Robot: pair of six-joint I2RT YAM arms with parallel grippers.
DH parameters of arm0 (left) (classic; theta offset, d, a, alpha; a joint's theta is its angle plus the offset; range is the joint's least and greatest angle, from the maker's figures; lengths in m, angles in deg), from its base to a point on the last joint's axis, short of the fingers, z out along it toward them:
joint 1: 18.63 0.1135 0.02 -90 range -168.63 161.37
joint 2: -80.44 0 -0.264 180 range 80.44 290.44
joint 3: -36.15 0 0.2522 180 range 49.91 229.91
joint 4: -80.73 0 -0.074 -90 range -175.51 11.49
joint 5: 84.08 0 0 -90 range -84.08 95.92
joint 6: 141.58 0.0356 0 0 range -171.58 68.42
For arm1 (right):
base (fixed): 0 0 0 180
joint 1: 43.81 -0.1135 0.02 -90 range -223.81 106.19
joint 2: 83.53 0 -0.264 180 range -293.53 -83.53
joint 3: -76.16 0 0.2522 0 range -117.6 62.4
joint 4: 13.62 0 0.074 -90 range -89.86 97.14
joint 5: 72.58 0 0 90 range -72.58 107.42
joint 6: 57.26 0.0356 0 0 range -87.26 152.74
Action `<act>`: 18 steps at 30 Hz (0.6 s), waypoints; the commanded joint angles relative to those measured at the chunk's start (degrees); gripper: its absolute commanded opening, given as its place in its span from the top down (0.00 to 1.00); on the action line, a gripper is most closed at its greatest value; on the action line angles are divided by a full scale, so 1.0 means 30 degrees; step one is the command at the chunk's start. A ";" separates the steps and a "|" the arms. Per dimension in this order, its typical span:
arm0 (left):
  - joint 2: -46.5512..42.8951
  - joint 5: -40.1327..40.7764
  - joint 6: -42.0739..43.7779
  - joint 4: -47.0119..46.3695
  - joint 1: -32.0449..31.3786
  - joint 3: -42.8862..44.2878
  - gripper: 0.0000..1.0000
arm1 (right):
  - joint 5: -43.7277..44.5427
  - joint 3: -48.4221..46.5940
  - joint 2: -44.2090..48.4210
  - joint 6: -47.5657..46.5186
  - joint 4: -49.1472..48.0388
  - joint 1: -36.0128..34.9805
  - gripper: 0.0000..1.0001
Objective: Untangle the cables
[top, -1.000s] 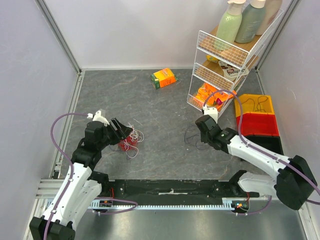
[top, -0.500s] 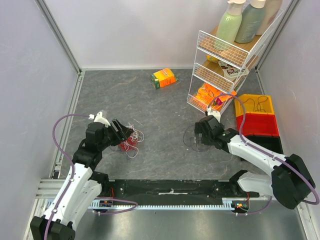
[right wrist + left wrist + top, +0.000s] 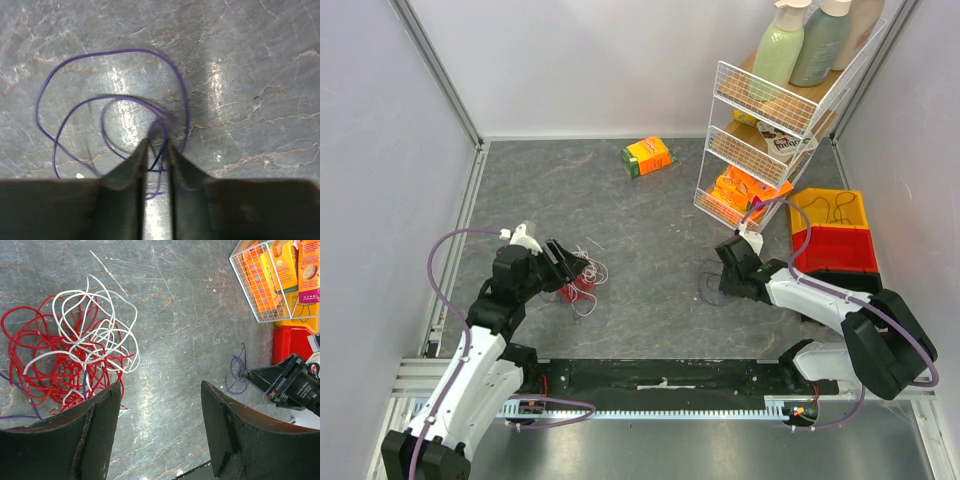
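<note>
A tangle of red and white cables lies on the grey table; it also shows in the top view. My left gripper is open and empty, hovering over the tangle, its left finger over the tangle's edge. A thin purple cable lies in loose loops on the table, apart from the tangle. My right gripper is low over it, jaws almost closed with purple strands pinched between them. It shows in the top view.
A white wire rack with bottles and snack packs stands at the back right. Yellow and red bins sit behind my right arm; a black cable lies in the yellow one. An orange carton lies at the back.
My right gripper has moved down and toward the near edge with the purple cable, which now lies in loops on the table. My left gripper has barely moved.
</note>
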 commanded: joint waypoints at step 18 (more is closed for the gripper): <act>0.0082 -0.1137 0.0094 -0.2223 0.0084 -0.0741 0.29 | 0.7304 -0.6193 0.5564 -0.2456 0.5217 0.7320 1.00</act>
